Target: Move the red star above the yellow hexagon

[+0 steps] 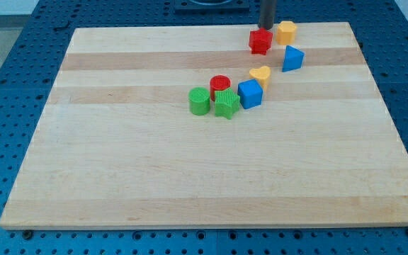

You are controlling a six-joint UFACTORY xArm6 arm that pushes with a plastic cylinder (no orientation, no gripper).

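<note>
The red star (260, 41) lies near the view's top, just left of and slightly below the yellow hexagon (286, 32); the two sit close together, nearly touching. My tip (266, 26) is a dark rod coming down from the top edge, its end right behind the red star's upper side and left of the yellow hexagon.
A blue triangular block (292, 58) lies below the hexagon. Lower down, a yellow heart (260, 74), a blue cube (250, 93), a red cylinder (220, 86), a green star (225, 103) and a green cylinder (199, 100) form a cluster. The wooden board (154, 177) ends just above the tip.
</note>
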